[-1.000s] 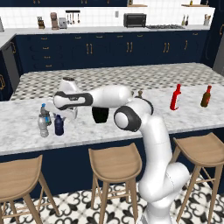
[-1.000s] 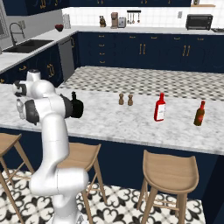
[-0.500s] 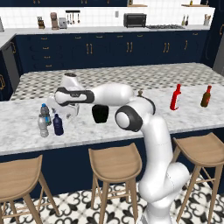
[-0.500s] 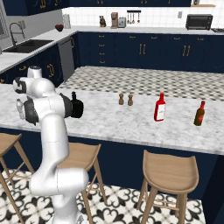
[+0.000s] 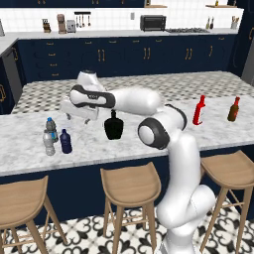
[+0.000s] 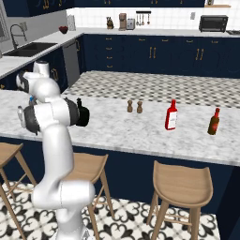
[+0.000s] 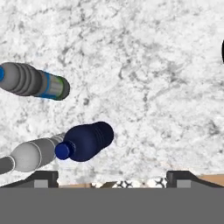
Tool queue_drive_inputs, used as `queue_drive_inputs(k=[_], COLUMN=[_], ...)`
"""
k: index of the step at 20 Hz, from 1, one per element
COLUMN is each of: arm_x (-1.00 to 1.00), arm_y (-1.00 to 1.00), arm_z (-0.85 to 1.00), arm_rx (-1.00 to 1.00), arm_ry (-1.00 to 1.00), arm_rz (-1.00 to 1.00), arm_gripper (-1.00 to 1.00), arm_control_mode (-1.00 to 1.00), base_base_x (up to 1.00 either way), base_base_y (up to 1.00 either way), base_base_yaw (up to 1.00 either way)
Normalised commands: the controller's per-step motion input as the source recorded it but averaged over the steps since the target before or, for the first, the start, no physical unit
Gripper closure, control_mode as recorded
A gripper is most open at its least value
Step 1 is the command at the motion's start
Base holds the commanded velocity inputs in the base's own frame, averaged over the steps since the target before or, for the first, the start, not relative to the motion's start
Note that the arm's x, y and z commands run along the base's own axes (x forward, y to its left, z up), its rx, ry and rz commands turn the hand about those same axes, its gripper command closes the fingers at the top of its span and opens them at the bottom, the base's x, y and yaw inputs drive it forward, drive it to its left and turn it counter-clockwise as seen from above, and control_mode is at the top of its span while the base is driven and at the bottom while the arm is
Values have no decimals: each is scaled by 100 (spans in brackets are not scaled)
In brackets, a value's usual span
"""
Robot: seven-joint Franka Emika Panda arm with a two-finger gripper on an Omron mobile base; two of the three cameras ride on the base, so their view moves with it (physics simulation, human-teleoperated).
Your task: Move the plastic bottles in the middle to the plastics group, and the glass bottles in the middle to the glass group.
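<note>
Navy bottle point(image 7: 85, 141) left of empty jaws

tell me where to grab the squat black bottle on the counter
Probably by the short narrow neck of the black bottle, coming straight down from above. It stands upright, apart from the other bottles, and its wide round body looks too broad for the end effector, while the neck should fit between the open fingers.

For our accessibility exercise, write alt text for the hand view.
Looking down on a marble counter: a navy bottle beside a silvery bottle, a blue-labelled water bottle farther off, and the open gripper hanging empty above.
</note>
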Motion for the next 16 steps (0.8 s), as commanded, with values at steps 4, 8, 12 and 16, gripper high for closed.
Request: queue_drive_inputs(k=[4, 8, 12, 16], arm_x=[-54, -60, -48, -12], arm_y=[-76, -83, -76, -77], arm_z=[30, 26, 19, 3], arm_rx=[0, 0, 0, -4], arm_ry=[-8, -11, -19, -14], arm_rz=[32, 22, 13, -1], arm_gripper=[-100, -100, -100, -100], arm_control_mode=[-100, -100, -100, -100], base_base_x=[0, 0, 0, 0], base_base_y=[0, 0, 0, 0], base_base_yaw=[0, 0, 0, 0])
